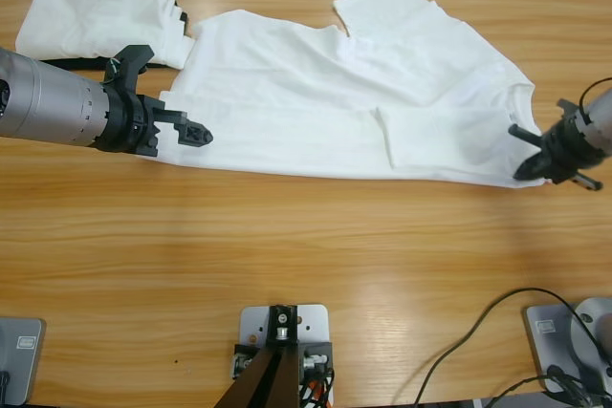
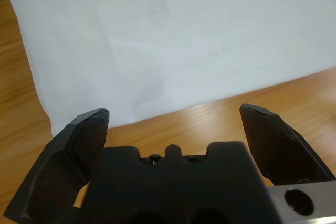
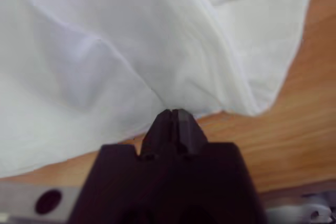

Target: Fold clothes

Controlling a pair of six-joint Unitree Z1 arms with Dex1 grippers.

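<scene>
A plain white cotton T-shirt (image 1: 316, 93) lies spread across the far half of the long wooden tabletop (image 1: 287, 236), creased and partly folded over itself, with one sleeve turned up toward the far edge. The left claw (image 1: 196, 133) comes in from the left side and hovers at the shirt's near left corner; in the left wrist view its two black jaws stand wide apart with only wood and the fabric's edge between them, holding nothing. The right claw (image 1: 535, 167) sits at the shirt's near right corner, its jaws pressed together on the fabric's edge, which puckers at the tips in the right wrist view. A second white garment (image 1: 100, 18) lies bunched at the far left corner, over something black.
</scene>
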